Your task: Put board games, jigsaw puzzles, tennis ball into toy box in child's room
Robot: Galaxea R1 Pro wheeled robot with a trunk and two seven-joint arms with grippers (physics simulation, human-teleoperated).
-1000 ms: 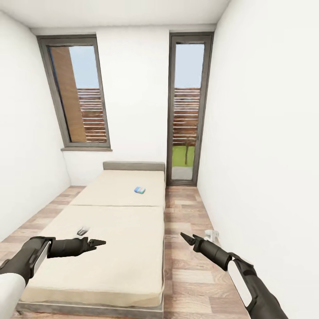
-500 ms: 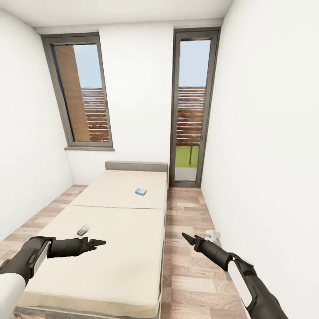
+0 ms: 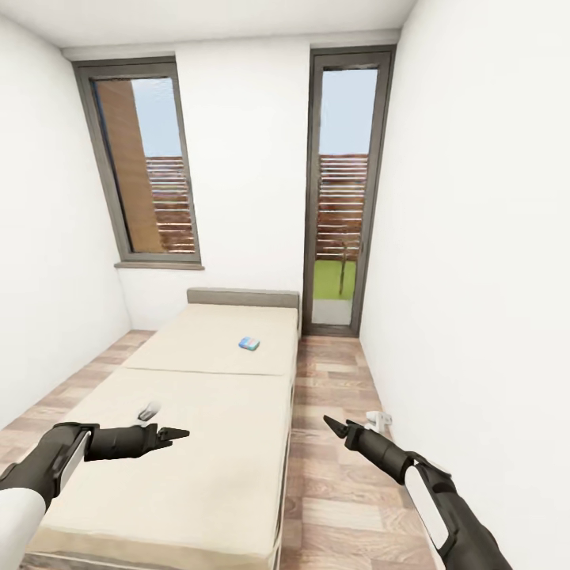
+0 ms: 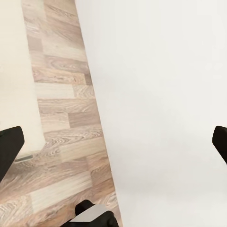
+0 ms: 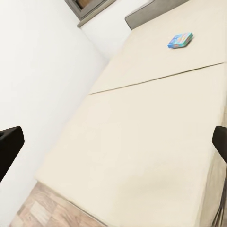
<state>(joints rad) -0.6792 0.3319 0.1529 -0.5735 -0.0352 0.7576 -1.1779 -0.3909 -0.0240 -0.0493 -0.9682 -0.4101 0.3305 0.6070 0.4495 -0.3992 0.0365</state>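
Camera nudged only; your left gripper and right gripper, fingers spread, empty. Small blue board game on bed: unreached.

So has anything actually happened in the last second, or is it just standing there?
Only the view shifted slightly, so the camera moved and the room slid a little in the picture. Nothing was grasped or released. The small blue board game lies in the same spot on the bed, and both arms hover with fingers apart: left gripper, right gripper.

A board game lies on the bed, near the headboard.
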